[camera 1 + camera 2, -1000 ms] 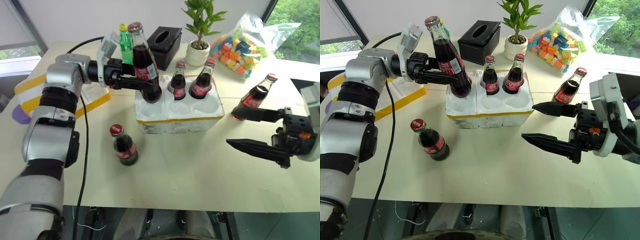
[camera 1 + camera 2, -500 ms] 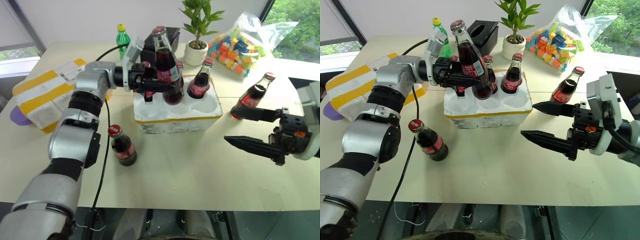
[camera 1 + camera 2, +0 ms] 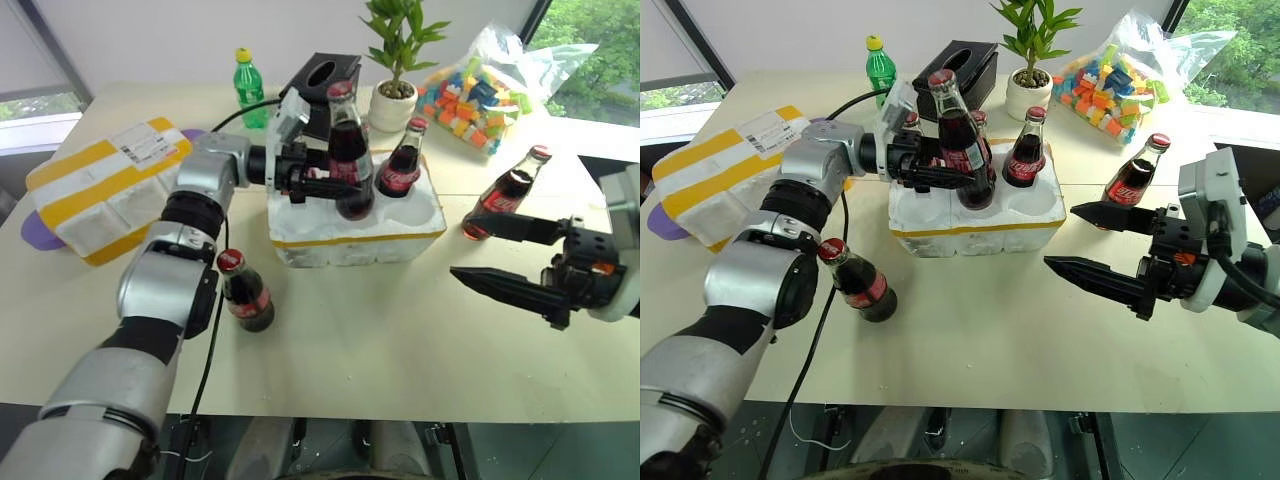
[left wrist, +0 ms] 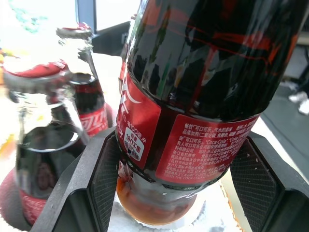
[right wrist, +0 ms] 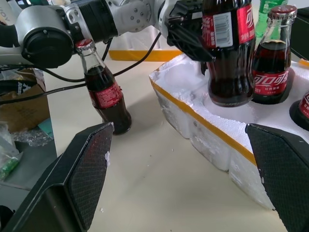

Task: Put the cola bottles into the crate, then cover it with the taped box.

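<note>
Left tool lowering a cola bottle toward a crate well

The left tool (image 3: 335,185) is clamped on a cola bottle (image 3: 348,160) at its label, holding it upright so its base can drop straight into a front well of the crate (image 3: 355,238) just below; whether the base already touches the foam is hard to judge. Three bottles stand seated just beyond it. The right tool (image 3: 505,258) hovers with jaws spread wide and empty; one upright bottle (image 3: 505,195) is just behind it. Another bottle (image 3: 243,291) waits on the bench (image 3: 380,340), and the taped box (image 3: 100,185) sits aside for covering.
</note>
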You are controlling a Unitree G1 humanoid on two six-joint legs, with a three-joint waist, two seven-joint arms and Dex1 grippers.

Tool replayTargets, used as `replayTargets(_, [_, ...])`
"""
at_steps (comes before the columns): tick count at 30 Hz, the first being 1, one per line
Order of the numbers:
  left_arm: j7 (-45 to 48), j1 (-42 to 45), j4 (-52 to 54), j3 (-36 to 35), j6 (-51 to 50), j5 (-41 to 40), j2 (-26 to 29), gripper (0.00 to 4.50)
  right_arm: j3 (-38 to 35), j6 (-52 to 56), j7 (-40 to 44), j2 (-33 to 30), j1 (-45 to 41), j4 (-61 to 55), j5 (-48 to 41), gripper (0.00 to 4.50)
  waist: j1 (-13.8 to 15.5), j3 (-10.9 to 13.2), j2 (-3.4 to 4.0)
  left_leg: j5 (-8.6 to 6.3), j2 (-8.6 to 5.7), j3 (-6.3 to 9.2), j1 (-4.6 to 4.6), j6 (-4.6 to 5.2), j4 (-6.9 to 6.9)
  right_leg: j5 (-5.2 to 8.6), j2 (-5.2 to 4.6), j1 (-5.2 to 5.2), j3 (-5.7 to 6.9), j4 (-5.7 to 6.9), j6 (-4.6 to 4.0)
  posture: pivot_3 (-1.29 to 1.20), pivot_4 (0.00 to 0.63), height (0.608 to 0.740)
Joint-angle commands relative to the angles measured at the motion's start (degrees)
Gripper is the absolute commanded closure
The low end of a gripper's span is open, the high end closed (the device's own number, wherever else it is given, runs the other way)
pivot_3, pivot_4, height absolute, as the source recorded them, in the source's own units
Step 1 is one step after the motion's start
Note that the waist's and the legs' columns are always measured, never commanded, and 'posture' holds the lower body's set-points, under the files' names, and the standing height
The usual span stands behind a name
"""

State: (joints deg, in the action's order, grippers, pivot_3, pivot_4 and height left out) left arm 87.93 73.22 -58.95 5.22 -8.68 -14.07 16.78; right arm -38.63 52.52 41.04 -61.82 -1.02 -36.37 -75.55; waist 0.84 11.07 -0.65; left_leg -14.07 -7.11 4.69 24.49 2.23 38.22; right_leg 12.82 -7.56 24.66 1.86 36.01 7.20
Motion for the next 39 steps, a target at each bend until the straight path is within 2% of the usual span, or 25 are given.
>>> replayTargets(1, [0.90,-0.15,1.29,0.14,3.91,1.80,0.24,1.75,-1.90,-0.97,-0.03,-0.36,-0.12,-1.51,-0.57,0.00,-0.07,0.00,0.00,0.00,0.00,0.00,0.00,0.00,0.00,0.00,0.00,0.00,0.00,0.00,0.00,0.00,0.150,0.732])
replayTargets(12, [1.26,0.01,-0.59,1.34,5.82,5.94,1.10,1.75,0.11,-2.12,0.18,-0.33,-1.31,-0.62,1.86,0.00,-0.26,0.00,0.01,0.00,0.02,-0.02,-0.03,-0.01,0.00,0.00,0.04,0.00,-0.01,0.02,0.00,0.00,0.150,0.732])
replayTargets(13, [1.35,0.11,-0.69,1.22,5.42,5.92,1.16,0.72,0.43,-2.21,0.11,-0.29,-1.54,-0.53,2.03,0.00,-0.27,0.00,0.01,0.00,0.03,-0.02,-0.04,0.00,0.00,0.00,0.04,0.00,-0.01,0.03,0.00,0.00,0.150,0.732])
replayTargets(15, [1.67,0.17,-0.60,1.08,5.11,6.04,1.63,0.05,1.07,-2.43,0.18,-0.17,-1.95,-0.34,2.50,0.00,-0.15,0.00,0.01,0.00,0.03,-0.03,-0.04,0.00,0.00,0.00,0.04,0.00,-0.01,0.03,0.00,0.00,0.150,0.732])
replayTargets(22, [3.10,1.20,0.56,-1.50,0.96,3.71,4.50,0.05,3.10,-3.26,1.03,0.08,-3.31,0.86,3.87,0.00,0.08,-0.01,0.00,0.01,0.00,-0.02,-0.04,-0.01,0.04,0.00,0.04,-0.03,0.00,0.04,0.00,0.00,0.150,0.732])
replayTargets(25, [4.27,1.70,4.01,-3.58,-4.92,0.72,8.32,0.05,5.41,-4.19,2.56,0.19,-4.64,2.19,5.41,0.00,-0.20,0.00,0.00,0.01,0.00,-0.02,-0.04,-0.01,0.04,0.00,0.06,-0.02,0.00,0.05,0.00,0.00,0.150,0.732])
replayTargets(29, [4.57,-1.48,15.91,-2.57,-14.04,-5.98,14.25,0.05,8.78,-5.23,4.52,0.36,-7.45,4.38,7.39,0.00,-0.57,-0.01,0.01,0.02,0.04,-0.03,-0.05,-0.03,0.01,0.00,0.18,0.04,-0.03,0.10,0.00,0.00,0.150,0.732])
replayTargets(33, [4.57,-6.35,27.84,-3.17,-21.20,-11.08,21.28,0.05,12.73,-6.14,6.90,0.70,-10.36,6.51,9.90,0.00,-0.45,-0.04,0.06,0.04,0.05,-0.02,-0.07,-0.08,0.01,0.00,0.18,0.02,-0.08,0.10,0.00,0.00,0.150,0.732])
replayTargets(39, [4.34,-17.19,46.34,-8.71,-32.67,-17.94,33.15,0.05,18.46,-7.60,11.91,1.12,-14.77,10.12,13.95,0.00,-0.57,-0.04,0.08,0.08,0.05,0.00,-0.07,-0.14,0.00,0.01,0.18,0.04,-0.12,0.10,-0.01,0.00,0.150,0.732])
